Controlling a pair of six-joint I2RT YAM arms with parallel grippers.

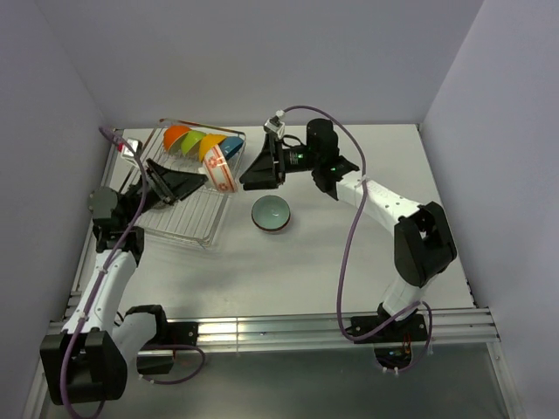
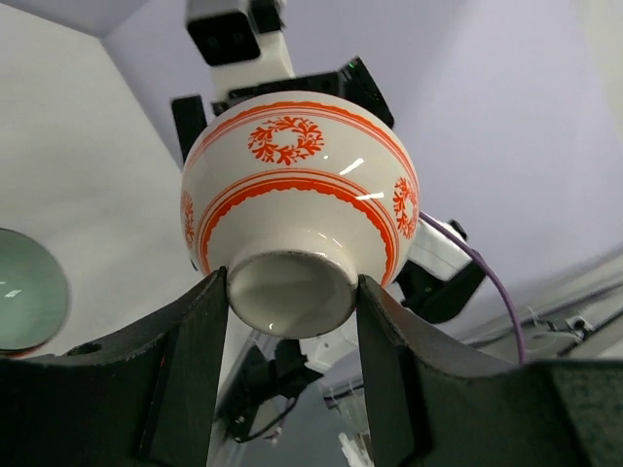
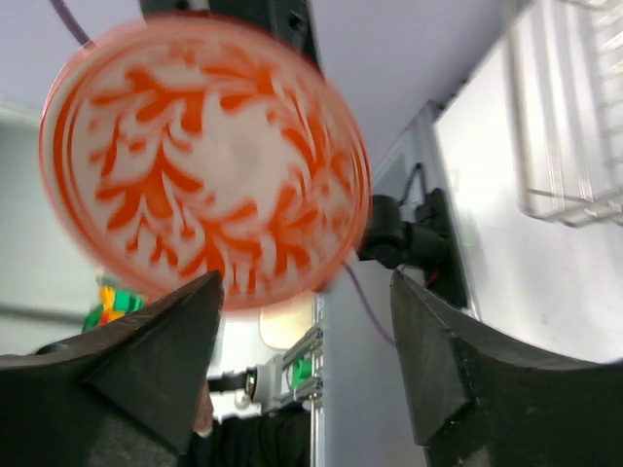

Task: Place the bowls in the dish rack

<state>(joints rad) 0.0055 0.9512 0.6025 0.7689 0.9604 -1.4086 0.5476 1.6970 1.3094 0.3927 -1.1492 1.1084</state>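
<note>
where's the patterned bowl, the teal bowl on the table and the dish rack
patterned bowl (image 2: 302, 224), left wrist view, its outer side
teal bowl (image 1: 272, 213), top view, its inside
dish rack (image 1: 188, 220), top view, bare wire floor

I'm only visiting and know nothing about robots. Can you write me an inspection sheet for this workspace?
Surface: white table, no spills seen.
Job's things: dish rack holds orange bowl, green bowl, yellow-orange bowl, blue bowl on edge; patterned bowl held at the rack's side; teal bowl upright on the table.
Clutter: nothing seen.
Grippers: left gripper clamps the patterned bowl's foot; right gripper open, facing it.
Cables: purple cable along each arm.
Surroundings: pale walls, metal rail at near edge.
</note>
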